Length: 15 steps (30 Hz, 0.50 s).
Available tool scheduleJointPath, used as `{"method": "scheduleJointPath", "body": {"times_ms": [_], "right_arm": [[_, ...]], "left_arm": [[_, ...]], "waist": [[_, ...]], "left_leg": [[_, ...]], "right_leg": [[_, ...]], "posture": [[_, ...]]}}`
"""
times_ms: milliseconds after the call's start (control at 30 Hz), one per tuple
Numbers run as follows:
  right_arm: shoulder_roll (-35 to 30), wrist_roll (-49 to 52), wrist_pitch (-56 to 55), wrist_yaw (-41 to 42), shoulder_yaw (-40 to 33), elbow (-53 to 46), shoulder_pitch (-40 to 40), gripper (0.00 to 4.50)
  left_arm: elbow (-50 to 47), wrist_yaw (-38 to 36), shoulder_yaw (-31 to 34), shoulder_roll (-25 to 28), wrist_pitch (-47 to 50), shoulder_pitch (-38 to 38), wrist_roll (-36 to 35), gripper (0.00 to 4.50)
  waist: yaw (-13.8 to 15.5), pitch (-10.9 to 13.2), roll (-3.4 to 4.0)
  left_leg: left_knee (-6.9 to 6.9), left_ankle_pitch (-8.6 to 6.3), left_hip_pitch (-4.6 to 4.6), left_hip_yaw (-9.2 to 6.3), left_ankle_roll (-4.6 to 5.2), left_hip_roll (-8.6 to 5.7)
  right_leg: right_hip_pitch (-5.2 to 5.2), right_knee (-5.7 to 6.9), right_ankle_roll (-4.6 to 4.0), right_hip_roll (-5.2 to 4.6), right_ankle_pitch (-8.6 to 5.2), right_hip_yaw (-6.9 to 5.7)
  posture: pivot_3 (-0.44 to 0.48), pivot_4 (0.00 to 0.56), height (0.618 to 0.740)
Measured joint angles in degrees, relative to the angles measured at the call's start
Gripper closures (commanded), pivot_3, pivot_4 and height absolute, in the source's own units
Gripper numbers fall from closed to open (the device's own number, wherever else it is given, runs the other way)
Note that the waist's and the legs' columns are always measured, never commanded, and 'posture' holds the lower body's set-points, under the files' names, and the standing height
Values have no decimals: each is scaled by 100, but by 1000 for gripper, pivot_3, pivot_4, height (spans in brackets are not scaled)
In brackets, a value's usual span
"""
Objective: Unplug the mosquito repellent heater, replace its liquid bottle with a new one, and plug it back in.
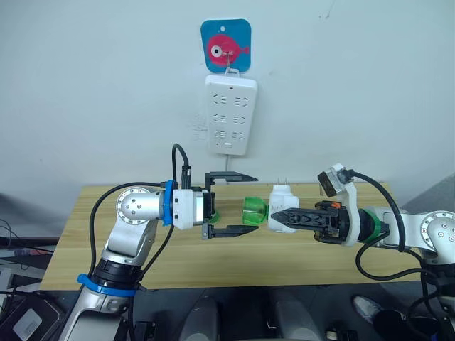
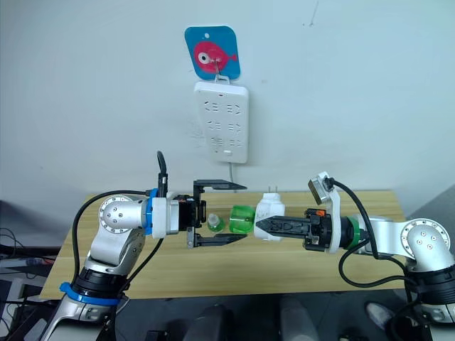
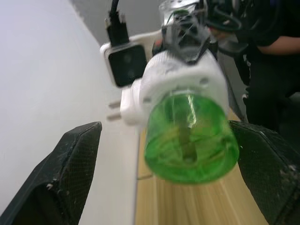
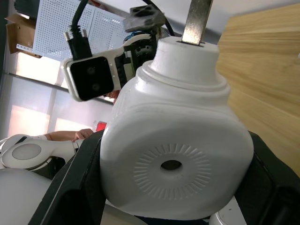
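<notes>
My right gripper [image 1: 276, 219] is shut on the mosquito repellent heater [image 1: 282, 204], a small white rounded unit with its prongs pointing up, held above the table. A green liquid bottle [image 1: 253, 211] sticks out of the heater toward my left arm. My left gripper [image 1: 256, 203] is open, one finger above and one below that bottle, not touching it. In the left wrist view the green bottle [image 3: 190, 140] sits between the two black fingers [image 3: 70, 173]. The right wrist view shows the heater's round vent hole [image 4: 171, 164]. A second small green bottle [image 2: 213, 223] stands on the table behind my left gripper.
A long white power strip [image 1: 230, 114] hangs on the wall from a blue fish hook [image 1: 225, 46], above the wooden table [image 1: 213, 263]. Its cord drops behind the table. A person in dark clothes [image 3: 272, 61] shows beyond the table in the left wrist view.
</notes>
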Motion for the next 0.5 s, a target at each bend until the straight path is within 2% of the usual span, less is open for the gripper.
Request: {"method": "scheduleJointPath", "body": {"times_ms": [133, 300, 400, 500], "right_arm": [[7, 0, 22, -8, 2, 12, -12, 1411], [15, 0, -2, -40, 1, 23, -30, 1411], [15, 0, -22, -65, 0, 27, -30, 1411], [-17, 6, -24, -62, -4, 26, -32, 1411]], "left_arm": [[1, -24, -138, -13, -36, 32, 1, 803], [1, -8, -184, 10, 122, 13, -4, 2212], [-33, -21, -206, 73, 428, -99, -51, 2236], [-324, -49, -369, 463, 1791, -477, -431, 2236]], "waist": [[-13, 0, 0], [-13, 0, 0], [-13, 0, 0], [-20, 1, 0]], "left_leg": [[2, 0, 1, 0, 0, 1], [4, 0, 2, 2, 0, -1], [3, 0, 0, 0, 0, 0], [3, 0, 1, -3, 1, 0]], "right_leg": [[1, 2, 0, 1, 0, 1], [1, 2, 0, 2, 0, 2], [1, 1, 0, 4, 0, 0], [1, 3, 0, 10, 0, -1]], "posture": [[-67, 184, 740], [-68, 186, 740], [-68, 188, 740], [-59, 188, 740]]}}
